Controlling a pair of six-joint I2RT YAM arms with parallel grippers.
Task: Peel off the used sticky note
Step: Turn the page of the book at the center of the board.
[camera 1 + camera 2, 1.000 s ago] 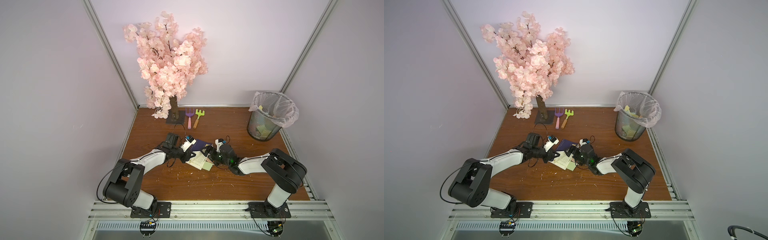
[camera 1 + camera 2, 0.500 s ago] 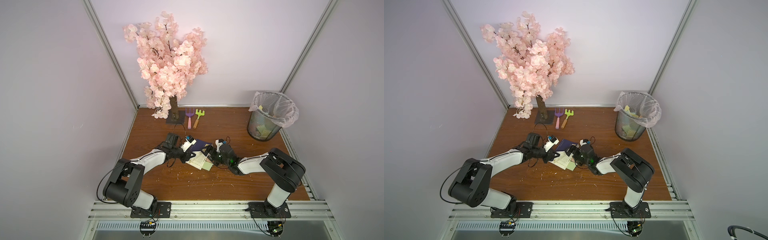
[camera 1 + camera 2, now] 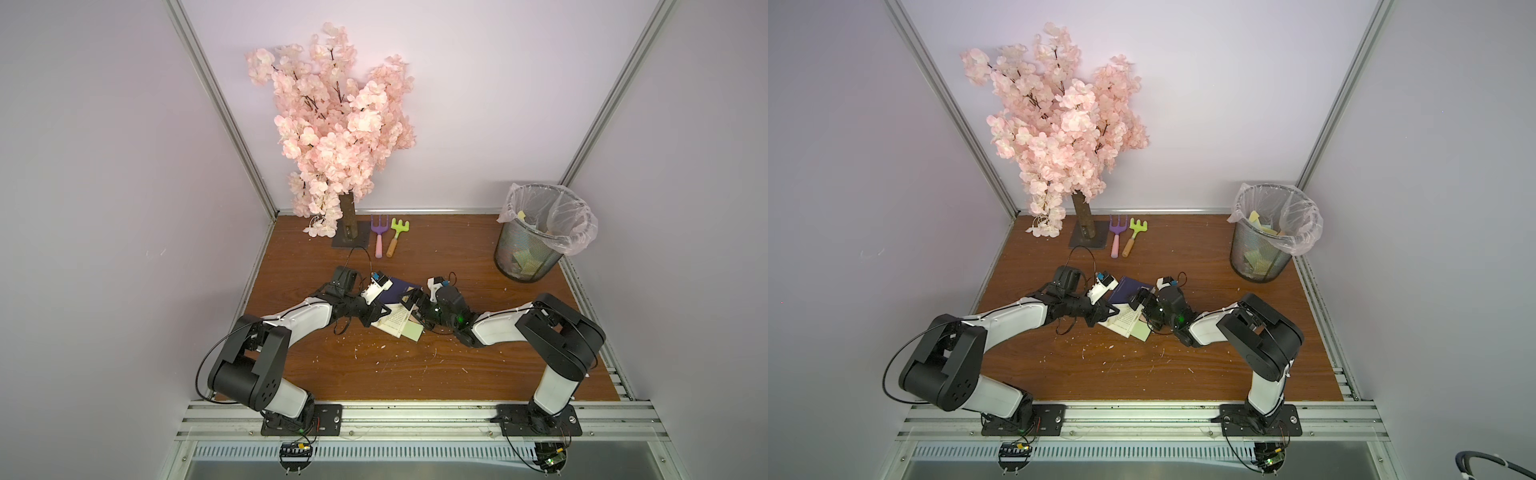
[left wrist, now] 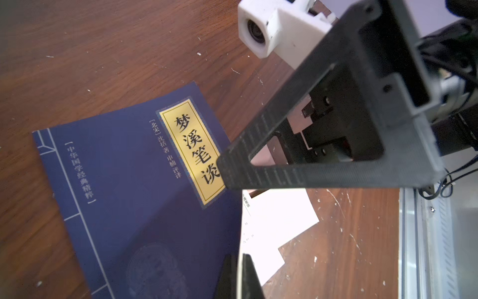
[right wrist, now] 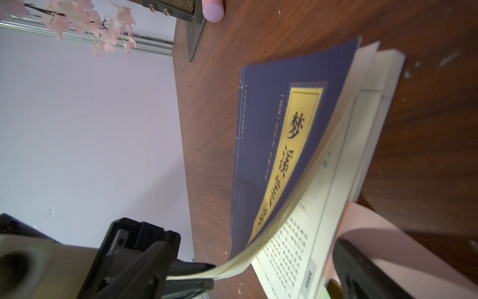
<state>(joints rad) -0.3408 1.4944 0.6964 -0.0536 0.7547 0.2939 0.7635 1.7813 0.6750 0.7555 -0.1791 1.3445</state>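
Right pincer (image 3: 415, 311) wide at the pink sticky note (image 5: 375, 233)
The note curls up from the page (image 5: 297, 233) just beside its finger (image 5: 362, 271); the left pincer (image 5: 210, 275) clamps the book (image 5: 284, 129)'s lifted leaves.

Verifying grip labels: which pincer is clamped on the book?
The left pincer, shut on the lifted cover and top pages of the book; the right pincer stands open by the pink sticky note.
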